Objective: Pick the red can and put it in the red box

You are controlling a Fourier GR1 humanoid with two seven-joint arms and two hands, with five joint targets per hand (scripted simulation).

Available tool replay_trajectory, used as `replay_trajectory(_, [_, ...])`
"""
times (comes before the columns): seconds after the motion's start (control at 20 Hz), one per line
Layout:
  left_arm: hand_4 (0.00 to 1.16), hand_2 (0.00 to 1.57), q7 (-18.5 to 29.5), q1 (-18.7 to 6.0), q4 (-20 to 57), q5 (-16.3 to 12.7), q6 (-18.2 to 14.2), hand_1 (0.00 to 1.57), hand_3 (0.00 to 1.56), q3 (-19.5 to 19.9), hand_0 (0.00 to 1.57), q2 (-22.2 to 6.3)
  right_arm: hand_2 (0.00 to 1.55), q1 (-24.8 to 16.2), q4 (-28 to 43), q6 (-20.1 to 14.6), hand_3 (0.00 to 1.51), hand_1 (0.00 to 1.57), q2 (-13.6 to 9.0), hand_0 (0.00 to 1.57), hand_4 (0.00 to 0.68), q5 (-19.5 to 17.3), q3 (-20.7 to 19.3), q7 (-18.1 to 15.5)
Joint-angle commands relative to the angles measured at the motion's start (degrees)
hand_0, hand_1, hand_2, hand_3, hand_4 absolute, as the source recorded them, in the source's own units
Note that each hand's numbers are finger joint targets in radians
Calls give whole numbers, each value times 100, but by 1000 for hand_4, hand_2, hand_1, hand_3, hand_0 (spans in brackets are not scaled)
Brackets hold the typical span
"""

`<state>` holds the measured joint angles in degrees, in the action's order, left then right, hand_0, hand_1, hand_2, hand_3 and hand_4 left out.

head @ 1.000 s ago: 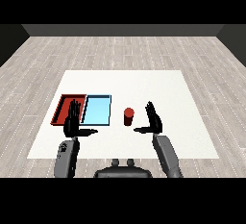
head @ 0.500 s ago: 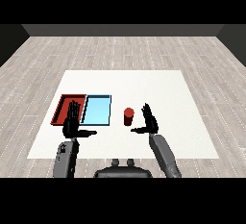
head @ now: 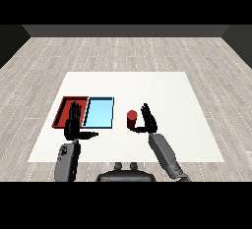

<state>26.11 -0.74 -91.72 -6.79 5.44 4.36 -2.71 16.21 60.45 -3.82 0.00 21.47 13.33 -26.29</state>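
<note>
A small red can [head: 131, 119] stands upright on the white table, just right of the light blue tray [head: 99, 113]. My right hand [head: 148, 121] is right beside the can on its right, fingers straight and raised, thumb reaching toward the can's base; it does not hold it. The red tray [head: 63, 108] lies at the left, next to the blue one. My left hand [head: 74, 124] hovers over the red tray's near edge, fingers straight, thumb pointing right, hiding part of that tray.
The white table [head: 147, 90] stretches wide behind and to the right of the can. Both trays sit side by side at the left. A grey wooden floor surrounds the table.
My right hand has moved left, closing in on the can until it stands right beside it. The left hand and the can have stayed put.
</note>
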Motion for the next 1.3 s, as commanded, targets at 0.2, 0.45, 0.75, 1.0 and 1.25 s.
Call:
replay_trajectory(0.2, [0, 0, 72, 479, -349, -128, 242, 0, 0, -107, 0, 18, 0, 829, -942, -100, 0, 0, 0, 0, 0, 429, 194, -195])
replay_trajectory(0.45, [0, 0, -444, -3, -414, -281, 125, 0, 0, 101, 0, -123, 0, 402, -555, -513, 0, 0, 0, 0, 0, 552, 591, -133])
replay_trajectory(0.75, [0, 0, 159, -287, 471, -219, 192, 0, 0, 238, 0, -125, 0, 690, -902, -590, 0, 0, 0, 0, 0, 658, 640, -176])
replay_trajectory(1.0, [0, 0, -294, -73, -306, -170, 66, 0, 0, 1, 0, -51, 0, 1316, -1862, -781, 0, 0, 0, 0, 0, 1378, 1079, -866])
replay_trajectory(1.25, [0, 0, 26, 419, -404, -128, 159, 0, 0, -32, 0, -25, 0, 542, -1022, -783, 0, 0, 0, 0, 0, 1029, 1232, -562])
